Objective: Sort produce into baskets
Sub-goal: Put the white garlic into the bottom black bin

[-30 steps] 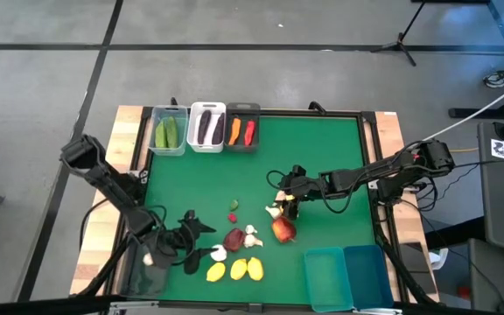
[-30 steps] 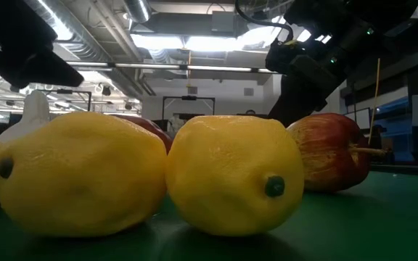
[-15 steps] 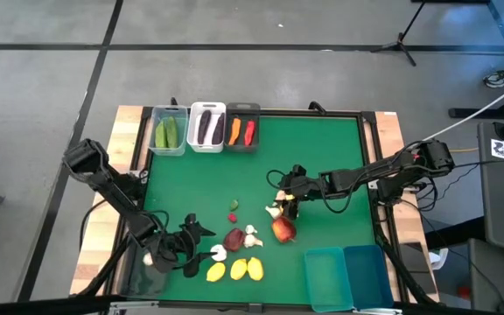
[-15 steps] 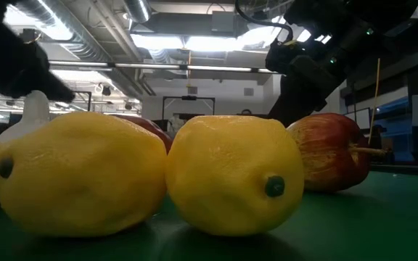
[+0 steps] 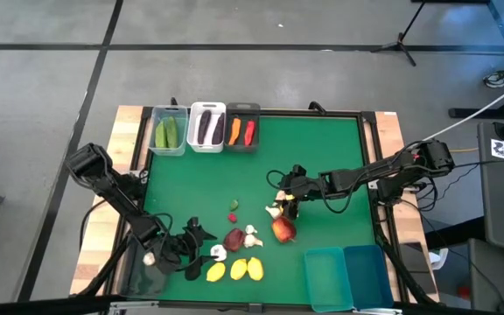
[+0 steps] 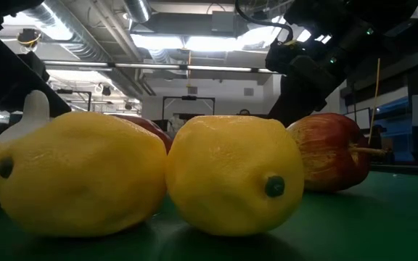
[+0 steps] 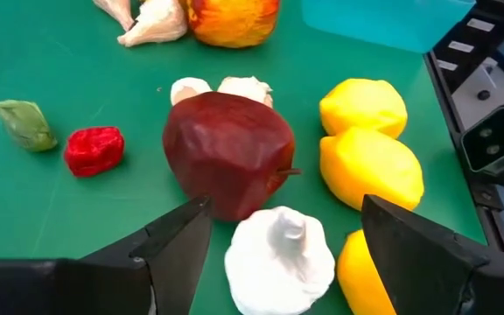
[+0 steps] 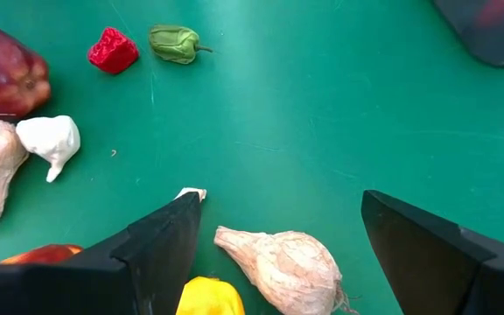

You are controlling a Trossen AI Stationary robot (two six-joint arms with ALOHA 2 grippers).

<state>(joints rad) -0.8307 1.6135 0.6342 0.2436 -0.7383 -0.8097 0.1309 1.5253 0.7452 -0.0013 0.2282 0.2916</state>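
Left claw low at lower left of the green counter, fingers spread wide around a white garlic bulb, not gripping. Dark red fruit just beyond it, three lemons beside.

Right claw mid-frame, wide open, empty, above a tan garlic bulb.

Filled bins upper left; teal bins lower right.
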